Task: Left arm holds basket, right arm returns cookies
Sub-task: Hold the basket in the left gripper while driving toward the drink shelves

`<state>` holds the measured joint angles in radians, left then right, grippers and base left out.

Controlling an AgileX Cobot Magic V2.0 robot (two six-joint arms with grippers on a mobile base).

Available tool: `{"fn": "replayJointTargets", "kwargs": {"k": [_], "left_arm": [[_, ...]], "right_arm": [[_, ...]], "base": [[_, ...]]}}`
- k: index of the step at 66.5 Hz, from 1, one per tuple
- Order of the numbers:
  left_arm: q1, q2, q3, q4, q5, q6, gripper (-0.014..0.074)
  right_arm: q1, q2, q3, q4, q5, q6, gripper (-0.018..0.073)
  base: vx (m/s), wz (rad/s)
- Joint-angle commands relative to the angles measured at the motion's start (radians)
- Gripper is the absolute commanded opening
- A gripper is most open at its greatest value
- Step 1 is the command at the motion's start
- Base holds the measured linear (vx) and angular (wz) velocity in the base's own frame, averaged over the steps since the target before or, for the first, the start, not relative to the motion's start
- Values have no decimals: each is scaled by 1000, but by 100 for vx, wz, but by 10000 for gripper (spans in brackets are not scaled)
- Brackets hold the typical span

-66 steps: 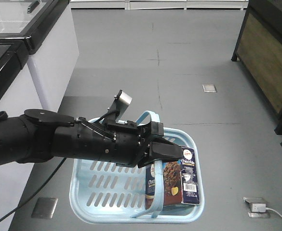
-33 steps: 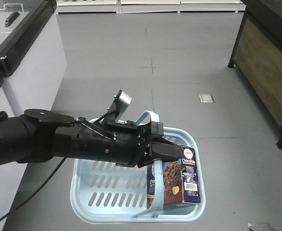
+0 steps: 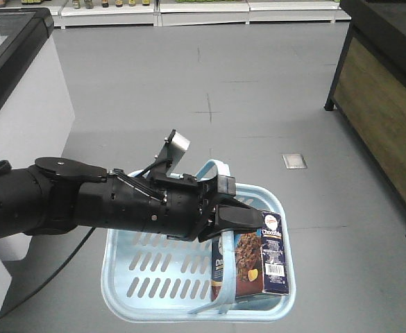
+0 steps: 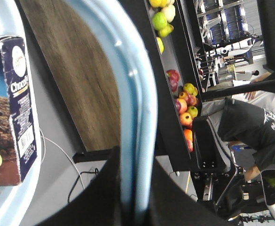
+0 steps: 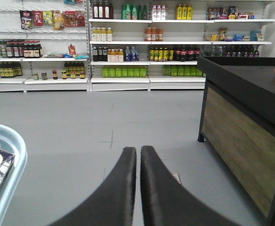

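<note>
Front-facing view: our left arm (image 3: 119, 205) reaches in from the left, its jaws clamped on a loop handle (image 4: 138, 117) of the basket (image 3: 107, 281), which hangs above the grey floor (image 3: 258, 104). We see the cookies (image 3: 255, 260) standing upright in its near right corner. Our right arm (image 5: 121, 197) has its jaws pressed together, empty.

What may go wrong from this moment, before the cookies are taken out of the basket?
The basket hangs by its handle, which is clamped in the left pincer, with the cookies standing at one end; it might tilt or slip. The left pincer sits above the cookies, so the right pincer, shut and empty, might hit it when reaching in.
</note>
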<state>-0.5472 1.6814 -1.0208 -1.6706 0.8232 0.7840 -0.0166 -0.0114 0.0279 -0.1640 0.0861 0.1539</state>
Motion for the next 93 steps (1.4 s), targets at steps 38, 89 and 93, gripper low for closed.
{"fn": "replayJointTargets", "kwargs": {"k": [38, 89, 93], "left_arm": [[-3, -53, -29, -106, 50, 7, -3], [-3, -53, -29, -106, 50, 7, -3], [-3, -53, -29, -106, 50, 7, -3]], "right_arm": [[-4, -12, 18, -11, -73, 1, -6], [-4, -12, 18, -11, -73, 1, -6], [-4, -12, 18, -11, -73, 1, -6]], "base": [[46, 5], [53, 2], [55, 5]]}}
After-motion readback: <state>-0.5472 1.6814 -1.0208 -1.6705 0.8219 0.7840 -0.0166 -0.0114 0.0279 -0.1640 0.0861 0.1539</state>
